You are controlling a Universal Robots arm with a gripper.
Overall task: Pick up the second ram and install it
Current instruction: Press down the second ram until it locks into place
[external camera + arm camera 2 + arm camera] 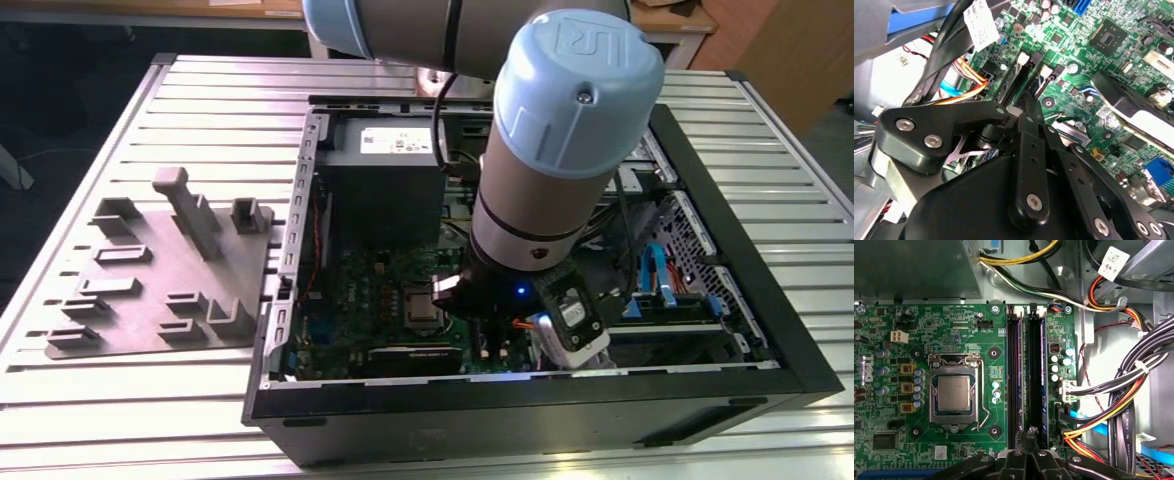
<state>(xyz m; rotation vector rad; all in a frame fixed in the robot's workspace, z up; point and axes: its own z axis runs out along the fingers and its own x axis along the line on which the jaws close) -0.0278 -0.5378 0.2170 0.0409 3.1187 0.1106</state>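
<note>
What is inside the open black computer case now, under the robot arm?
Inside the computer case lies the green motherboard with its processor socket, the long memory slots and bundled cables. The gripper reaches down at the slots; the arm covers part of the board.

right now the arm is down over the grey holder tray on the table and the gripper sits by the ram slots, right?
Not quite. In the exterior view the arm reaches down into the open computer case, not over the grey holder tray, which sits apart on the table. The rest holds: the first wrist view shows the gripper at the ram slots.
</note>
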